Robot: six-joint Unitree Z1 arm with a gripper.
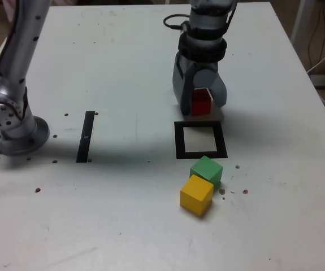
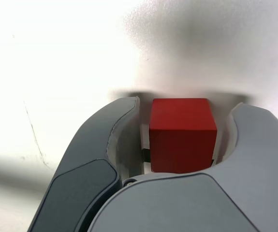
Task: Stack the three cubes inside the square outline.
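- Nearest the exterior camera, the small matte yellow cube (image 1: 196,195) and the small matte green cube (image 1: 206,170) sit touching on the white worktop (image 1: 122,68), just outside the near edge of the flat black square outline (image 1: 200,140) with its white centre, which holds nothing.
- Beyond the outline, the grey claw (image 1: 200,105) stands over the small matte red cube (image 1: 200,102).
- The wrist view shows its jaws around that cube, a thin gap remaining on one side, not clamped.
- The step in hand looks like grasping the first block; next comes closing firmly, lifting, and setting it within the frame.
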